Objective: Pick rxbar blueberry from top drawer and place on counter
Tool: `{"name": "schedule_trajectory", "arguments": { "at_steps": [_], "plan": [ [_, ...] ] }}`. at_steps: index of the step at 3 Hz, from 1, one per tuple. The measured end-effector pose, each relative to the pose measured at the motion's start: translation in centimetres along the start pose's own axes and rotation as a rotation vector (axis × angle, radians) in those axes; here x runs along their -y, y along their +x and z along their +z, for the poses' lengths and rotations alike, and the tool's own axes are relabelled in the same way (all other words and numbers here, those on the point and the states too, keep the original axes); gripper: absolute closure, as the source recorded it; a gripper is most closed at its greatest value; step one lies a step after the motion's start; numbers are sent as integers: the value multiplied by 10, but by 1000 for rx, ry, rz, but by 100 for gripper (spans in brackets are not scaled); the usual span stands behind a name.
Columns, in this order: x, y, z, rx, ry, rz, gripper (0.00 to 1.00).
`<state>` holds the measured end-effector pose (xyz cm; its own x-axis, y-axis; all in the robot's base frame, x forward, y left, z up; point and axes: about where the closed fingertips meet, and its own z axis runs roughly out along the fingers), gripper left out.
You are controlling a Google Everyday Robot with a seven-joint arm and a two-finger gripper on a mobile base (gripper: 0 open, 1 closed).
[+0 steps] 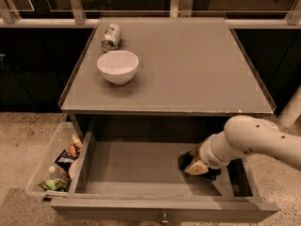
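Grey matte counter point(188, 69) with a thin raised rim fills the upper half of the camera view. On its left side stands a white bowl point(117, 66), upright. Just behind the bowl a metal can point(111, 36) lies on its side near the rear left corner, apart from the bowl.

Below the counter's front edge the top drawer point(136, 168) is pulled out, showing a bare flat grey floor, low walls and a small knob point(164, 217) at the middle of its front panel. The white arm point(254, 138) enters from the right and reaches down into the drawer's right half. The gripper point(196, 166) sits low over the drawer floor, near the right wall. It is closed; whether it is gripping anything cannot be told from this angle.

A small dark shape touching the gripper on its left is probably the rxbar blueberry point(184, 161). It is largely hidden and its lettering cannot be read. It lies inside the drawer, not on the counter.

Left of the drawer, outside its wall, a clear plastic bin point(44, 166) holds assorted snack packets point(63, 160). Speckled flooring point(28, 131) surrounds the unit.
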<state>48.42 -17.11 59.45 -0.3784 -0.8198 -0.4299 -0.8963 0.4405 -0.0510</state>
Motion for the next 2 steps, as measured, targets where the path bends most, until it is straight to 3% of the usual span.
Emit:
{"name": "schedule_trajectory", "arguments": {
  "at_steps": [1,2],
  "plan": [
    [0,-19,-27,-5,66,-37,100],
    [-1,-80,-97,-8,187,-123,100]
  ]
}}
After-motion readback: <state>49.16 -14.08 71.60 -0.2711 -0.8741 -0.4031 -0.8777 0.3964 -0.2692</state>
